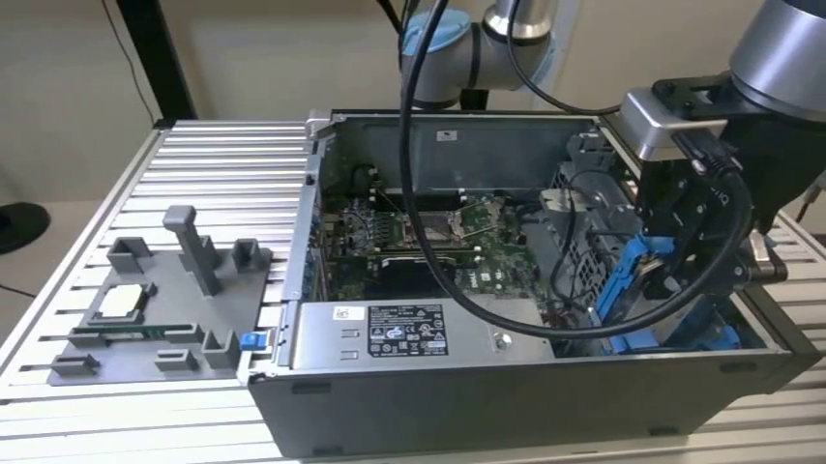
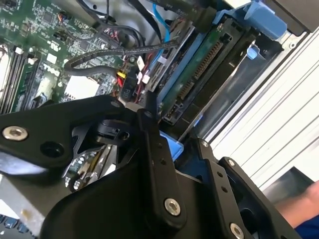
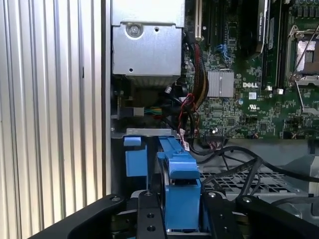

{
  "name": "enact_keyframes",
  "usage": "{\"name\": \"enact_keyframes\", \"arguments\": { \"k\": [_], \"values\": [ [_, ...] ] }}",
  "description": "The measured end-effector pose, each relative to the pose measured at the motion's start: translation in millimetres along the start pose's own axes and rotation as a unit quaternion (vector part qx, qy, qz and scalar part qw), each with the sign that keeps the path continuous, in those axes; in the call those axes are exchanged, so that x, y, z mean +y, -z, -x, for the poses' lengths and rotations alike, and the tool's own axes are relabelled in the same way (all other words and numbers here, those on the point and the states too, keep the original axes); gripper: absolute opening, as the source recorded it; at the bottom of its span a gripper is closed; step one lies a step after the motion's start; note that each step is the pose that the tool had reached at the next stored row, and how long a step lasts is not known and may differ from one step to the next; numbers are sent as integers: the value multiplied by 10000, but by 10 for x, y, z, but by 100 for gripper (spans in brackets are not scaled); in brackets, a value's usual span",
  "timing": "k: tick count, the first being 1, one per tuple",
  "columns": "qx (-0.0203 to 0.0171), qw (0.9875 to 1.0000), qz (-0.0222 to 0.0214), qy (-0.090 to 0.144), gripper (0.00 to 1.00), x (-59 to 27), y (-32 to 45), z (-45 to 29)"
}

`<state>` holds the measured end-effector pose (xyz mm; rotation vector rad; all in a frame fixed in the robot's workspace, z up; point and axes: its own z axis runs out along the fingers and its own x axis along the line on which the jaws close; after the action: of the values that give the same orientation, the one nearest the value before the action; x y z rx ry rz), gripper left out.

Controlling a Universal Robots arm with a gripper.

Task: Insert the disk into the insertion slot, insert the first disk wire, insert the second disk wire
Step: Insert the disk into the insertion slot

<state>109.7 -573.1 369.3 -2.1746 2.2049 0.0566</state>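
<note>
The disk (image 2: pixel 199 74) stands on edge and tilted in the open computer case, its green board and bare connector edge facing me. Its blue carrier frame (image 3: pixel 180 184) sits between my black fingers (image 3: pixel 149 221). My gripper (image 1: pixel 691 280) is opening around this frame at the exterior view's right, above the insertion slot (image 1: pixel 717 338), a grey metal bay with blue rails (image 3: pixel 135 159). The carrier (image 1: pixel 630 280) slants up out of the bay. Loose black wires (image 3: pixel 234 154) and a blue one (image 2: pixel 164 25) lie beside the disk, with nothing plugged into its connector.
A motherboard (image 1: pixel 427 232) fills the case floor. A silver box with a sticker (image 1: pixel 400 333) sits at the case's front. A grey fixture tray with posts (image 1: pixel 142 319) stands on the slatted table (image 1: pixel 220 164). A person's hand (image 2: pixel 301 201) is beyond the case.
</note>
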Motion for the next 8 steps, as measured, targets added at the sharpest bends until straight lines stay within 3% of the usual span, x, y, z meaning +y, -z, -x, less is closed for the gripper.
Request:
{"name": "enact_keyframes", "arguments": {
  "k": [2,8],
  "values": [
    [3,10000,4,-1,100,0,40,1],
    [4,10000,13,-1,100,-1,291,17]
  ]
}}
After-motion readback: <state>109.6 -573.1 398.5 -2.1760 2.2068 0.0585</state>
